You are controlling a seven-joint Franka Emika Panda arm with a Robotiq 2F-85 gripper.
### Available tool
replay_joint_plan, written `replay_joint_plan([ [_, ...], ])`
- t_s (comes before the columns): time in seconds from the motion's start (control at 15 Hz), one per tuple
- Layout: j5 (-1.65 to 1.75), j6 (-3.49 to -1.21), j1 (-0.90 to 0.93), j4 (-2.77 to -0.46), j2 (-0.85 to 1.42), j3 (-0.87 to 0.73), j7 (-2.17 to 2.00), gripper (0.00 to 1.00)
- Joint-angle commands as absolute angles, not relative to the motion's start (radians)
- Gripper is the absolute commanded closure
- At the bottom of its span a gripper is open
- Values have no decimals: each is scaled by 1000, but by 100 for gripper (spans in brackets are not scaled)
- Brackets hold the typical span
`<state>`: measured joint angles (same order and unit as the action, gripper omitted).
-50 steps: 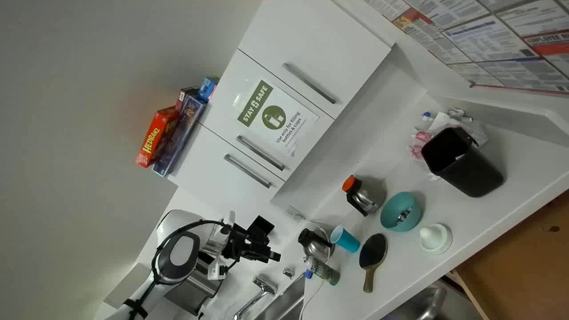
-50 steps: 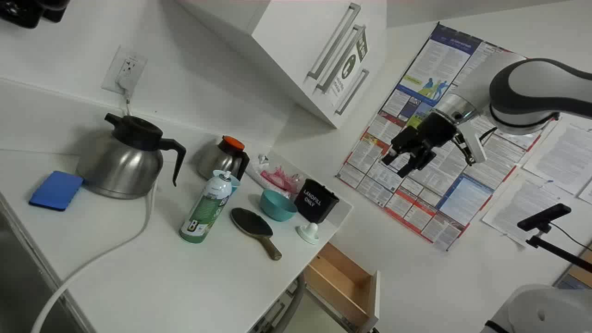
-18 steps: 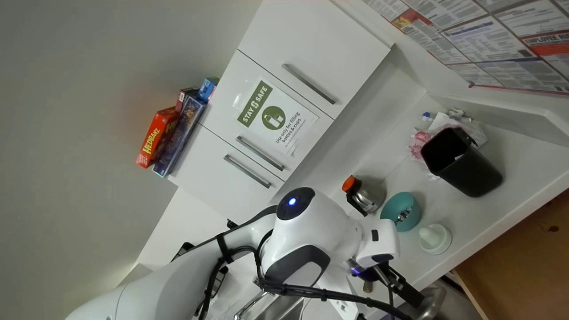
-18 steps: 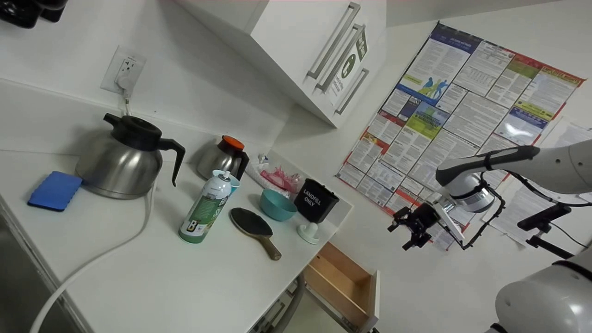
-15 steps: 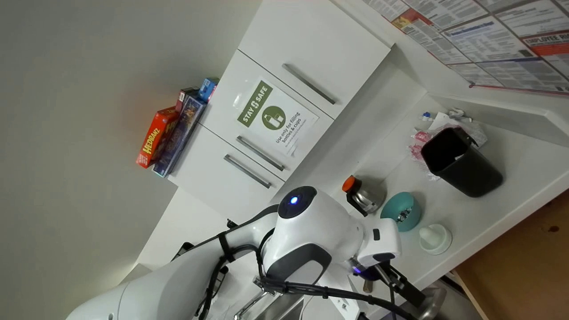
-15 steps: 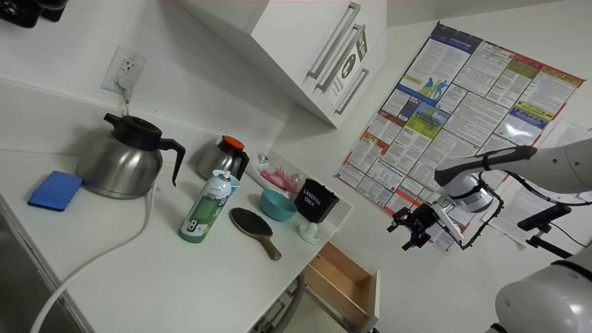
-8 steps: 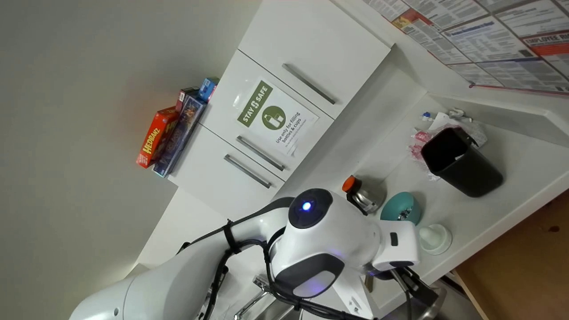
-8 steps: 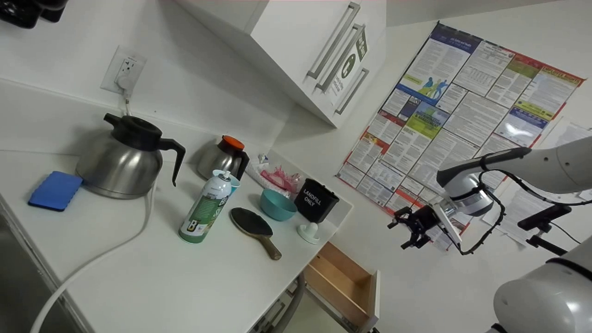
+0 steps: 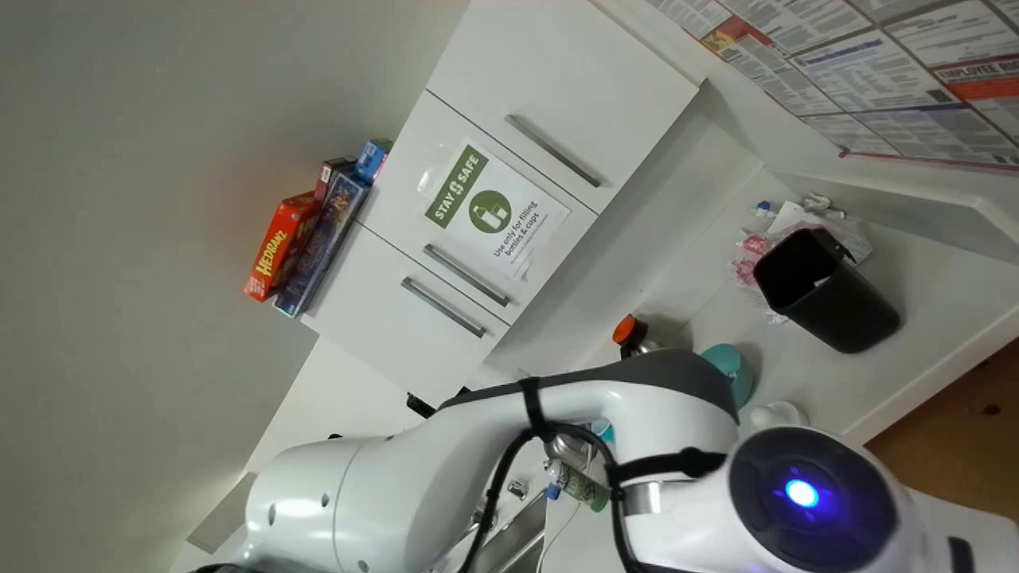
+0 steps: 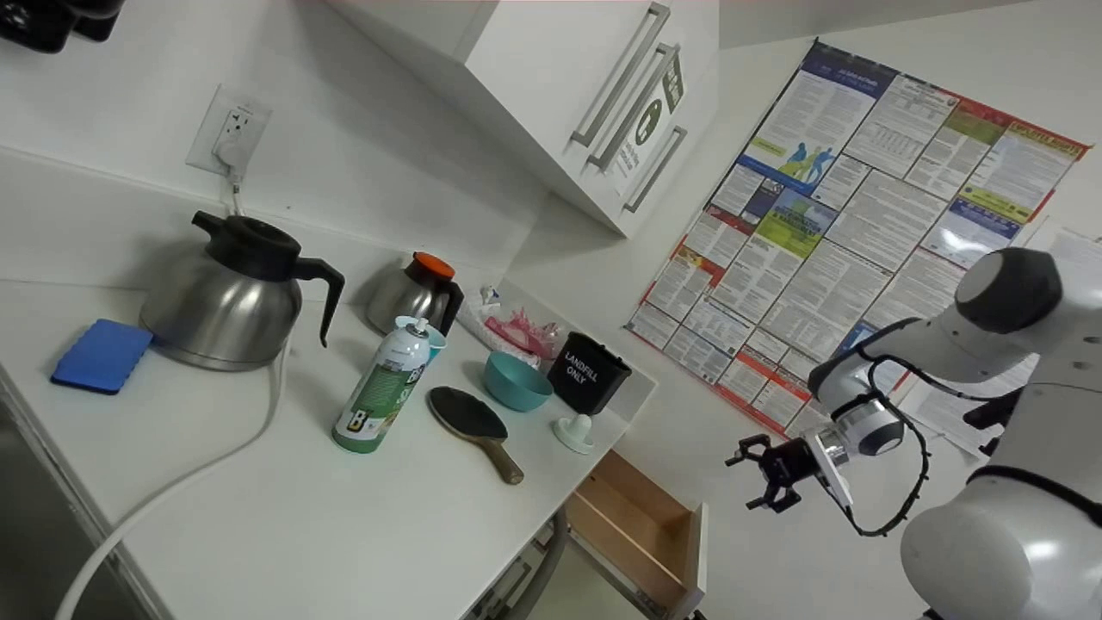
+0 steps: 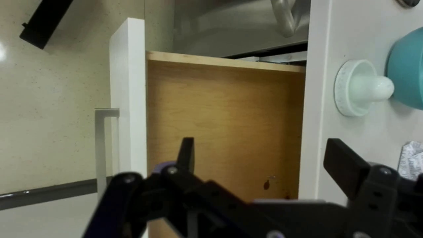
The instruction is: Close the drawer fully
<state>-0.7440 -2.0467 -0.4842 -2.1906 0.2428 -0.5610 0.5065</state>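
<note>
The drawer (image 10: 641, 538) is pulled well out below the counter's far end, with bare wood inside. In the wrist view I look down into the drawer (image 11: 224, 109); its white front (image 11: 129, 99) and the grey bar handle (image 11: 100, 145) are on the left. In an exterior view only part of the drawer's brown wood (image 9: 947, 426) shows. My gripper (image 11: 261, 143) is open and empty over the drawer, one finger over the wood, the other over the counter edge. In an exterior view the gripper (image 10: 742, 483) is in the air above and beyond the drawer front. In another view the arm hides it.
The counter edge (image 11: 312, 132) borders the drawer. A white juicer-like piece (image 10: 575, 434), a teal bowl (image 10: 516, 381), a black bin (image 10: 588, 375) and a dark paddle (image 10: 469, 415) stand or lie near it. A metal appliance handle (image 11: 283, 18) sticks out beside the drawer.
The arm has swung and lowered; the gripper is lower in an exterior view, and the arm has moved right and larger in another. The drawer has not moved.
</note>
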Motion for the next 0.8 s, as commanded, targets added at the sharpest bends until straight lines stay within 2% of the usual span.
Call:
replay_joint_plan([
  [0.0,-834,-1952,-628,-2047,435,-495,568,0],
  [0.2,-847,-1932,-741,-1963,545,-428,572,0],
  [0.27,-844,-1926,-776,-1938,573,-407,562,25],
  [0.33,-842,-1925,-807,-1913,599,-386,554,26],
  [0.4,-840,-1927,-836,-1889,626,-365,547,32],
  [0.73,-843,-1919,-963,-1779,740,-286,496,73],
])
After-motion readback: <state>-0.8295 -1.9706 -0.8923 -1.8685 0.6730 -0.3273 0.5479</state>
